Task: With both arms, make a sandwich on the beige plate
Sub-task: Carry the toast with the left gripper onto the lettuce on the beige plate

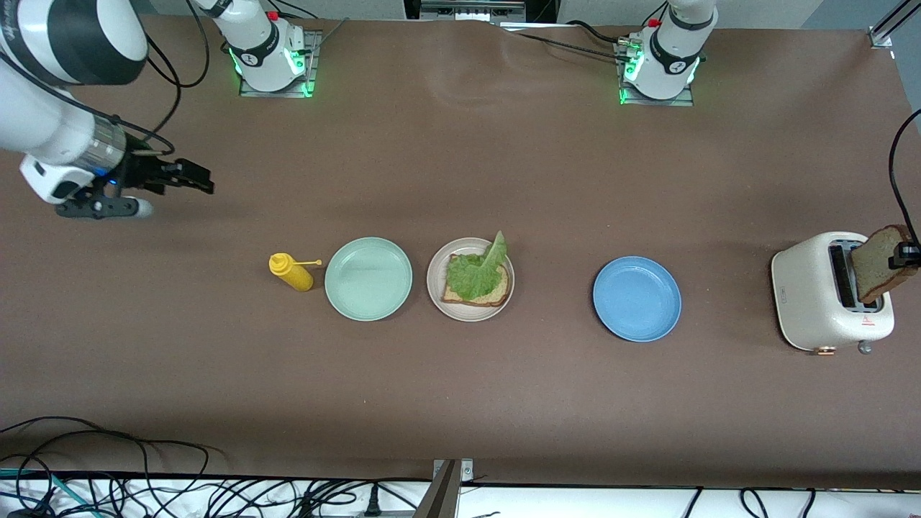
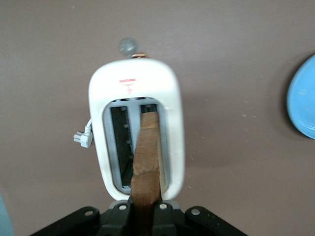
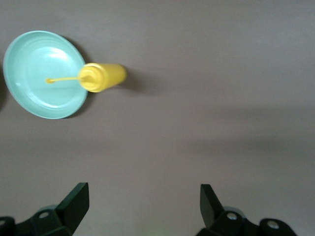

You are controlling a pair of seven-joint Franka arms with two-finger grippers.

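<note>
My left claw (image 2: 145, 216) is clamped on the upper edge of the second bread slice (image 1: 879, 262), which stands on edge, tilted, its lower end still in a slot of the white toaster (image 1: 827, 302) at the left arm's end of the table (image 1: 460, 403). The beige plate (image 1: 437, 288) lies at about nine o'clock from that slice in the front view, well apart from it, with the blue plate (image 1: 637, 298) between them; it carries the first bread slice (image 1: 496, 293) with the lettuce leaf (image 1: 476, 272) on top, one tip of the leaf curling up over the rim. The coming move, I judge, is a lift straight up out of the slot, then a carry toward nine o'clock. My right claw (image 1: 198, 178) waits with its jaws wide and empty over bare table, at about ten o'clock from the yellow mustard bottle (image 1: 291, 272) and the mint-green plate (image 1: 368, 278). The front view cuts off most of my left arm at its edge; the slot hides the slice's lower end.
</note>
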